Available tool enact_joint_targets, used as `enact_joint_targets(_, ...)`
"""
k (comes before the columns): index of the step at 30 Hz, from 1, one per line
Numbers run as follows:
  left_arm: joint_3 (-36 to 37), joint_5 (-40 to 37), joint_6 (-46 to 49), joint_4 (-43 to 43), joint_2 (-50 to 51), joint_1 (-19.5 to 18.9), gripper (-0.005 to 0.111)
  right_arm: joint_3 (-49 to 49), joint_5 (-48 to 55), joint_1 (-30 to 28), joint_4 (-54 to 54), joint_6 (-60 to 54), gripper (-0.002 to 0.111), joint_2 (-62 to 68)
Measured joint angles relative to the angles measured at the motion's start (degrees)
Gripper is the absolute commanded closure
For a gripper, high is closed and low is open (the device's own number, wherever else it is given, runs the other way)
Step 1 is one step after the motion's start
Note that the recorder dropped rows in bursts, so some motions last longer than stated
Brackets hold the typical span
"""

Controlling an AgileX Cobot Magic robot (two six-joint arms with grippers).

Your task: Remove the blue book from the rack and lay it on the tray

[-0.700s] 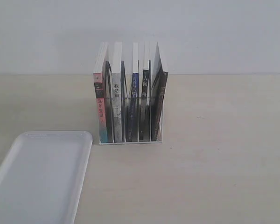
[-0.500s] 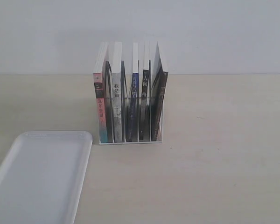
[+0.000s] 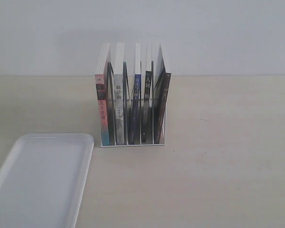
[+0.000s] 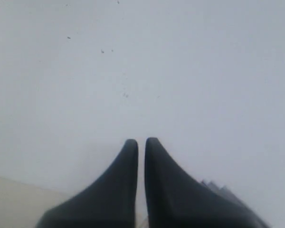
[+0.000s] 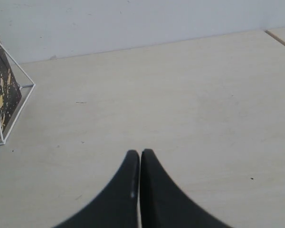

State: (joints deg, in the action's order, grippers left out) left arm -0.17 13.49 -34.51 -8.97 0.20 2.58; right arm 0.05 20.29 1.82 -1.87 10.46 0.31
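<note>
Blue book (image 3: 136,95) in rack (image 3: 133,144), right tool (image 5: 140,154) closed

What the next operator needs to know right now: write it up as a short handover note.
Left gripper: fingers closed together, holding nothing.
Right gripper: fingers closed together, holding nothing, above bare table well to the right of the rack.
Neither arm shows in the exterior view.
Blue book: upright in the middle slot of the rack, untouched.
Tray: front left of the rack, nothing on it.
Done: nothing yet.
Left: open a gripper, grasp the blue book, lift it out of the rack, lay it flat on the tray.
</note>
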Motion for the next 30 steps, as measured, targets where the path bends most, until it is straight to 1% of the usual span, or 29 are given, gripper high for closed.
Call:
enact_joint_targets(1, 0.00, 1.01, -3.57, 0.15, 0.00, 0.00, 0.102, 0.00, 0.00, 0.00, 0.00, 0.00, 0.108, 0.00)
enact_joint_targets(3, 0.00, 3.20, -7.11, 0.15, 0.00, 0.00, 0.102, 0.00, 0.00, 0.00, 0.00, 0.00, 0.108, 0.00)
enact_joint_targets(6, 0.00, 6.71, -10.08, 0.15, -0.09, 0.00, 0.102, 0.00, 0.00, 0.00, 0.00, 0.00, 0.108, 0.00)
enact_joint_targets(8, -0.14, 7.62, -12.45, 0.15, -0.09, 0.00, 0.102, 0.00, 0.00, 0.00, 0.00, 0.00, 0.108, 0.00)
enact_joint_targets(9, -1.12, 7.37, -13.33, 0.15, -0.09, 0.00, 0.102, 0.00, 0.00, 0.00, 0.00, 0.00, 0.108, 0.00)
enact_joint_targets(10, -5.06, 5.59, -13.76, 0.15, -0.09, 0.00, 0.102, 0.00, 0.00, 0.00, 0.00, 0.00, 0.108, 0.00)
enact_joint_targets(11, -7.25, 4.56, -13.63, -0.02, 0.56, 0.00, 0.102, 0.00, 0.00, 0.00, 0.00, 0.00, 0.108, 0.00)
enact_joint_targets(12, -13.54, 1.90, -12.30, -0.76, 4.03, 0.00, 0.102, 0.00, 0.00, 0.00, 0.00, 0.00, 0.108, 0.00)
enact_joint_targets(13, -16.78, 0.48, -11.76, -1.82, 6.04, 0.00, 0.102, 0.00, 0.00, 0.00, 0.00, 0.00, 0.108, 0.00)
enact_joint_targets(14, -23.01, -4.17, -11.18, -4.49, 11.83, 0.00, 0.102, 0.00, 0.00, 0.00, 0.00, 0.00, 0.108, 0.00)
enact_joint_targets(16, -30.76, -13.49, -9.99, -7.58, 21.23, 0.00, 0.102, 0.00, 0.00, 0.00, 0.00, 0.00, 0.108, 0.00)
enact_joint_targets(18, -37.37, -22.94, -4.54, -8.18, 30.34, 0.00, 0.102, 0.00, 0.00, 0.00, 0.00, 0.00, 0.108, 0.00)
enact_joint_targets(19, -40.49, -27.85, 0.12, -6.16, 35.00, 0.00, 0.102, 0.00, 0.00, 0.00, 0.00, 0.00, 0.108, 0.00)
enact_joint_targets(24, -51.90, -41.15, 20.76, 7.06, 52.10, 0.00, 0.102, 0.00, 0.00, 0.00, 0.00, 0.00, 0.108, 0.00)
enact_joint_targets(27, -57.39, -48.09, 26.64, 12.88, 60.50, 0.12, 0.102, 0.00, 0.00, 0.00, 0.00, 0.00, 0.108, 0.00)
enact_joint_targets(29, -59.94, -50.34, 28.67, 14.77, 64.17, 1.02, 0.102, 0.00, 0.00, 0.00, 0.00, 0.00, 0.108, 0.00)
enact_joint_targets(30, -60.96, -50.66, 29.28, 15.17, 66.48, 2.05, 0.102, 0.00, 0.00, 0.00, 0.00, 0.00, 0.108, 0.00)
